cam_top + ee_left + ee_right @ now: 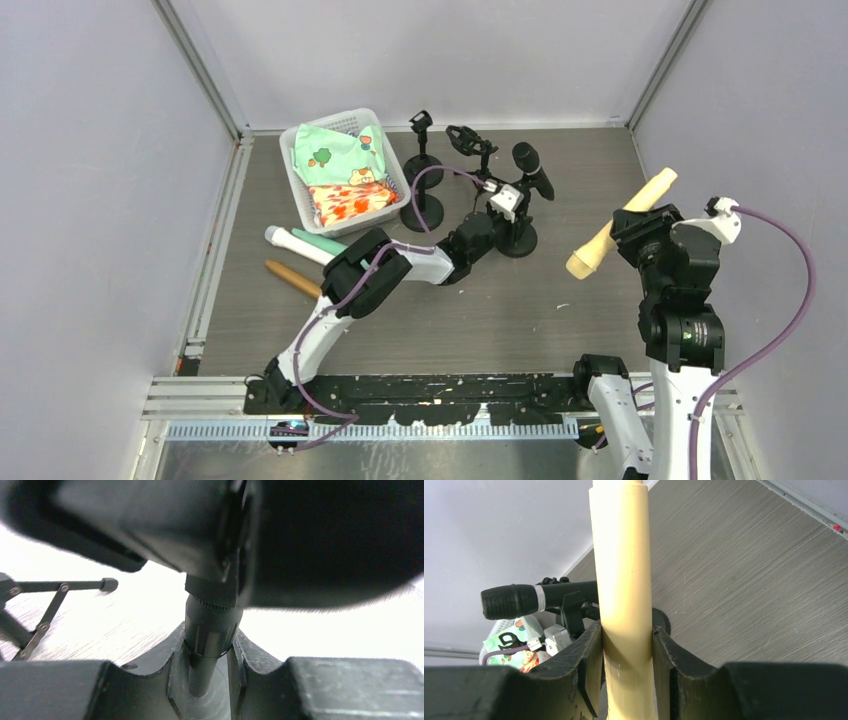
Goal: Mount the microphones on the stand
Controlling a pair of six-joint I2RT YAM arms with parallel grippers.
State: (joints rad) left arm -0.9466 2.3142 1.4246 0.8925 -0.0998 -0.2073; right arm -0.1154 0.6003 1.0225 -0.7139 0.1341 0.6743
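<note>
Brown microphone (293, 278) is seen nearest, lying on the grey wood-grain table (520, 320) left of centre, well apart from both grippers. Just beyond it, white microphone (284, 240) and mint green microphone (322, 241) are laid side by side, partly hidden by the left arm.

At frame right, cream microphone (598, 246) is pinched mid-body by the right gripper (640, 228) and held off the table, tilted, with its wider end toward lower left. In the right wrist view, both fingers (591, 655) are seen pressed against the cream barrel.

At centre, the left gripper (503, 212) is closed on the stem of the centre stand (517, 243). In the left wrist view, that stem (207, 640) is clamped between the fingers. Black microphone (533, 170) is seated in this stand's clip, tilted.

Further back, second stand (466, 140) and third stand (421, 125) are placed between centre stand and white basket (293, 180), upper left of centre. Patterned packs (340, 155) are held in the basket.
</note>
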